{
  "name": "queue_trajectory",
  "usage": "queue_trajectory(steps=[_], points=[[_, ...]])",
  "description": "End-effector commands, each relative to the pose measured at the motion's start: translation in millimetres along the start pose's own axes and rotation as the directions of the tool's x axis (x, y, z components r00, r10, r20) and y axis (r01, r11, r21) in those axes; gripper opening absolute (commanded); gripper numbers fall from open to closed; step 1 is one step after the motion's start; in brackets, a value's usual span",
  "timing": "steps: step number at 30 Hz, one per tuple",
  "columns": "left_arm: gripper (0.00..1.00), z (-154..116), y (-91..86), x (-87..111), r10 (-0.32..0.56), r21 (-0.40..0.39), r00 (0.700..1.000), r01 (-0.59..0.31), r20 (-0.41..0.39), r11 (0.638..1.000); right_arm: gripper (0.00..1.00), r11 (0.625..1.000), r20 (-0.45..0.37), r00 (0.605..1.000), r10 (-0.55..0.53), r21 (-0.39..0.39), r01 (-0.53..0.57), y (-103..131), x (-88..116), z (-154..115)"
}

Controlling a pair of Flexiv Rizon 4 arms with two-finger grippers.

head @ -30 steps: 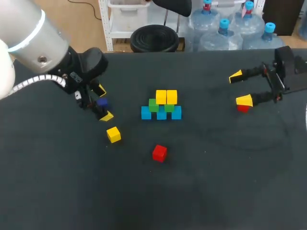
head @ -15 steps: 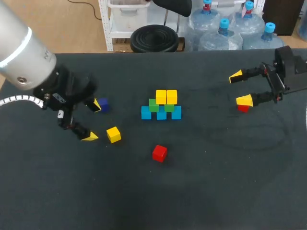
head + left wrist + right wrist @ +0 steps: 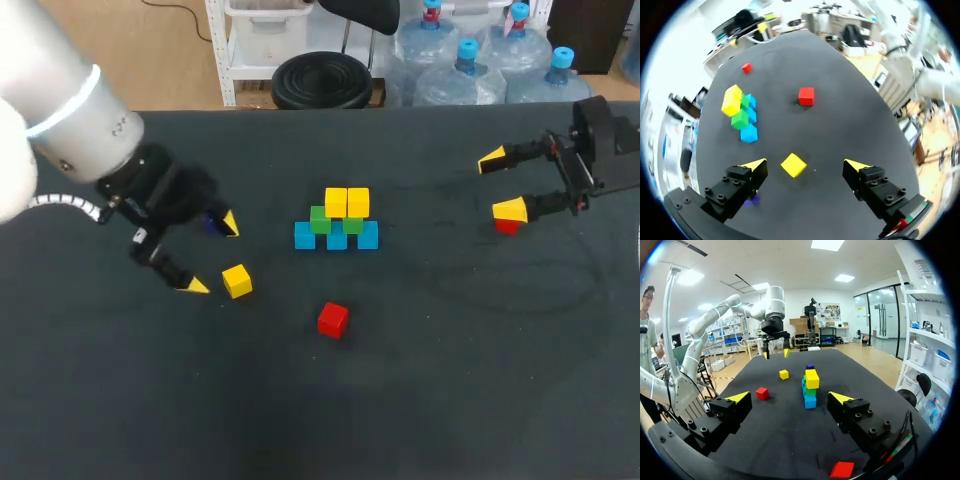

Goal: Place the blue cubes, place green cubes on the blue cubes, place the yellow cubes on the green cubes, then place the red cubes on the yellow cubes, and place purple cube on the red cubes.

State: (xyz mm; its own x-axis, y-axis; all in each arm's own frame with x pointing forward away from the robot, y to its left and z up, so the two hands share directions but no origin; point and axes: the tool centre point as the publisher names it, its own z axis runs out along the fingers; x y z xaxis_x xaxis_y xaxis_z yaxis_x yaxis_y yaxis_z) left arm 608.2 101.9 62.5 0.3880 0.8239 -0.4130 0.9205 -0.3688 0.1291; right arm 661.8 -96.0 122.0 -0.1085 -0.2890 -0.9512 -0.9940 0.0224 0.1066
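Left gripper (image 3: pixel 210 254): fingers spread wide, gripping nothing, well to the left of the stack.
Right gripper (image 3: pixel 500 185): fingers parted too, nothing held, out at the table's (image 3: pixel 450 380) right side.
Stack (image 3: pixel 337 222): three blue cubes in a row, two green on those, two yellow on the green, mid-table.
Loose yellow cube (image 3: pixel 237 281): from overhead it sits just beside the left gripper's nearer fingertip. The left wrist view puts the cube (image 3: pixel 793 165) between the two tips, touching neither.
Purple cube (image 3: pixel 210 222): from overhead mostly hidden behind the left gripper's far finger. The right wrist view shows it (image 3: pixel 810 366) plainly beyond the stack.
Red cube (image 3: pixel 333 320): alone on the table in front of the stack.
Second red cube (image 3: pixel 508 226): peeks out under the right gripper's nearer finger. The right wrist view shows its top (image 3: pixel 842 469) by the other finger.
Change: a second ago the left gripper straddled the purple cube. Half a second ago it had pulled away to the left, leaving that cube on the table. Now it has swung back toward the loose yellow cube. The right arm has not moved.
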Motion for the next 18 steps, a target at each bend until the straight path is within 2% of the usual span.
queue_trajectory(steps=[1,9,18], points=[[1.00,11,19.9,1.6,0.132,0.134,0.991,-0.132,0.009,0.982,1.00,1.000,0.001,1.000,-0.001,0.000,0.001,-1,0,1],[1.00,29,22.7,7.0,0.178,0.192,0.984,-0.181,0.032,0.965,1.00,1.000,0.001,1.000,-0.001,0.000,0.001,-1,0,1],[1.00,36,24.3,14.8,0.213,0.247,0.976,-0.216,0.041,0.945,1.00,1.000,0.001,1.000,-0.001,0.000,0.001,-1,0,1]])
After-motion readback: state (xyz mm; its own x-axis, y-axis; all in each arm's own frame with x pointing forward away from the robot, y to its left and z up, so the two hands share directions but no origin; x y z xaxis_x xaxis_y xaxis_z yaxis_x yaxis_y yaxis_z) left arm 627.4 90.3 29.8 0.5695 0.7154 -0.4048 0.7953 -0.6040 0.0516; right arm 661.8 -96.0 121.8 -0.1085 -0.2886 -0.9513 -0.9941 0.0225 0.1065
